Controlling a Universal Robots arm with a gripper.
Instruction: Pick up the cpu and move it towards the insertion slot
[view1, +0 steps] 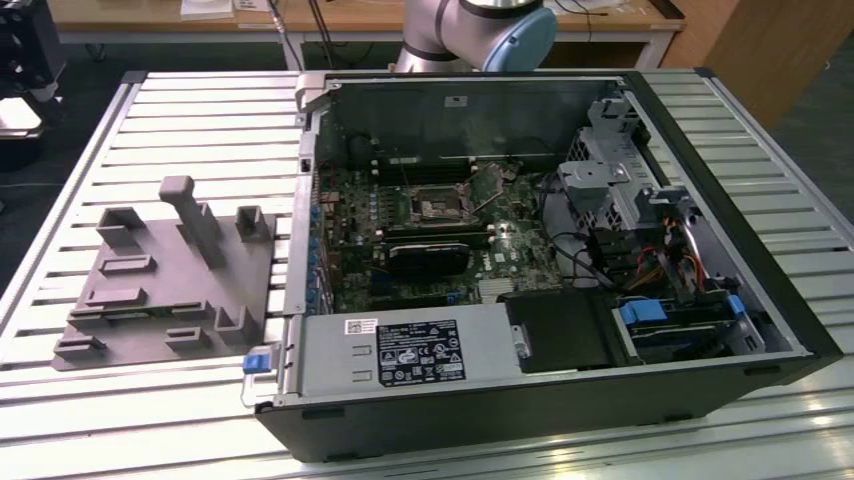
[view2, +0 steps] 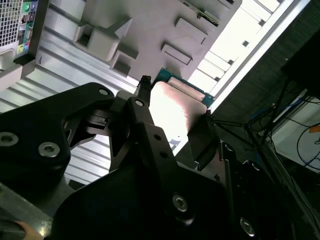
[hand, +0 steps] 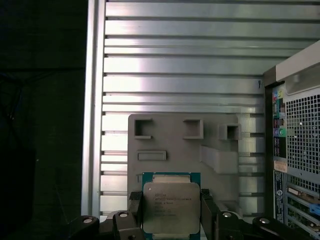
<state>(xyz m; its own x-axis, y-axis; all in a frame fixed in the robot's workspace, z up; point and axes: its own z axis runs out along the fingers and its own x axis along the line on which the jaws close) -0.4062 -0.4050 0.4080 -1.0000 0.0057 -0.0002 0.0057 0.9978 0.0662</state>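
Clamping one small square silvery-faced cpu (hand: 171, 210) by two opposite edges, the black two-fingered gripper (hand: 171, 197) is closed on it; chip square, no long axis, metal face toward the first wrist camera; one grey plastic fixture (hand: 180, 145) beyond; one silver-framed insertion slot (view1: 438, 208) inside the open black computer case (view1: 534, 420).

We see a tabletop (view1: 134, 405) of long silvery slats running across the exterior view, with dark gaps between them. Directly on it, toward 9 o'clock in that view, a grey plastic fixture (view1: 154, 290) with raised blocks and shallow recesses lies flat on the slats; just beside it, from the middle out to 3 o'clock, an open black computer case (view1: 534, 415) rests on its side, open face upward. In the first wrist view we find the fixture on the slats near the case's perforated rear panel.
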